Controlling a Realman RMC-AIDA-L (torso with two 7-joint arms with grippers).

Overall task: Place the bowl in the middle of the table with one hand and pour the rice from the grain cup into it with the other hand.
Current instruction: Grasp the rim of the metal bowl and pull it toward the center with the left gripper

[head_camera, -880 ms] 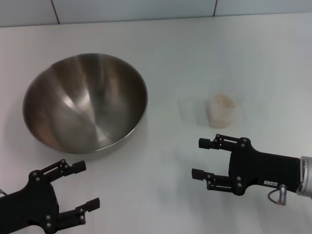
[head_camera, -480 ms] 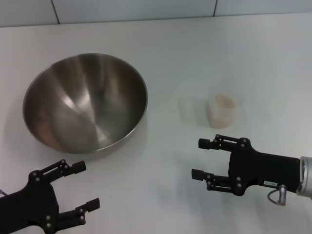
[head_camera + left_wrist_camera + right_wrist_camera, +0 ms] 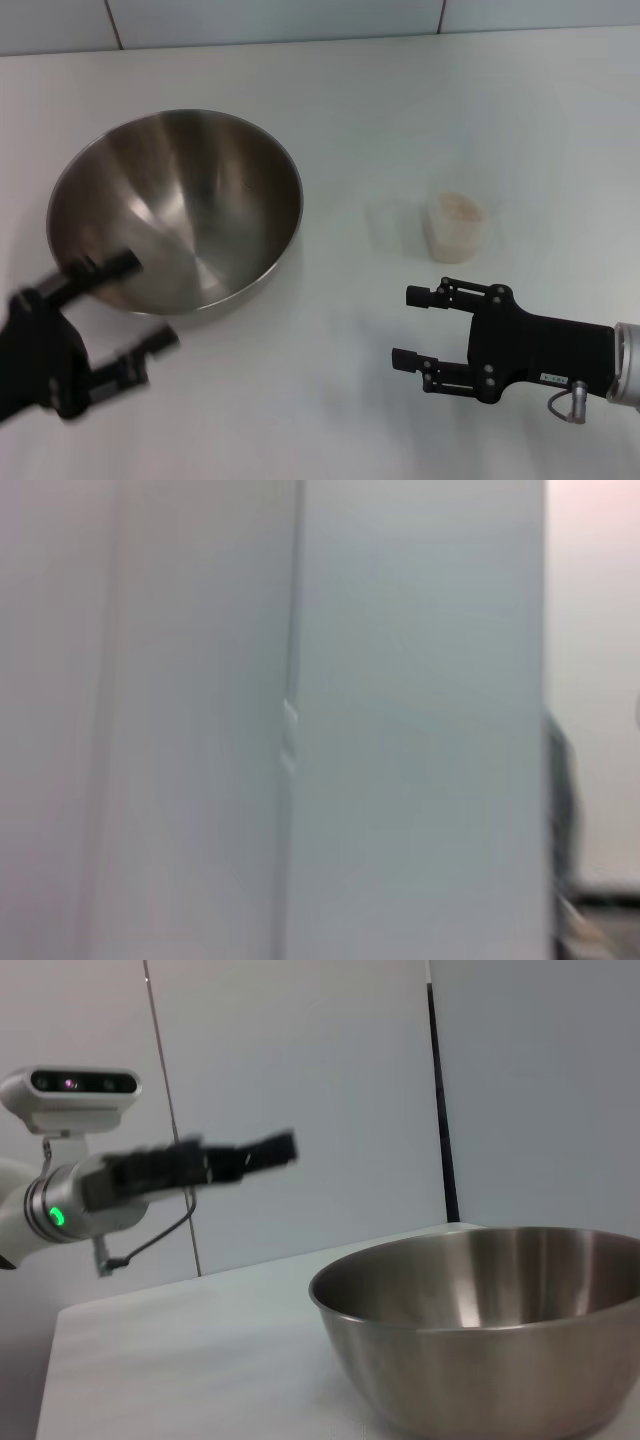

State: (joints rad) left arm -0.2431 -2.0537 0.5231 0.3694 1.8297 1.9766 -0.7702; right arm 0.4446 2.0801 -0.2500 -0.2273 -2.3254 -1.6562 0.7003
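Up in the upper-left part of the head view sits the bowl point(image 3: 175, 208), upright with its mouth facing up and sitting level, so the brushed inside shows. It rests on the white table point(image 3: 400, 110), left of centre. The bowl is round, so no long axis can be told. To its right, well apart, the grain cup point(image 3: 455, 227) stands upright near the middle-right of the frame, its long axis vertical and its open mouth pointing up. The rice point(image 3: 458, 208) fills it close to the brim as a pale grainy mass.

At the lower left edge of the head view the left gripper point(image 3: 122, 312) is blurred, its two fingers spread apart and holding nothing. Its upper finger overlaps the near rim of the bowl in the picture; whether it touches cannot be told. The right wrist view shows the same left gripper point(image 3: 245, 1155) raised above the table beyond the bowl point(image 3: 490, 1320).

In the lower right, the right gripper point(image 3: 418, 326) hangs below the cup in the frame, fingers parted and empty, pointing to frame left.
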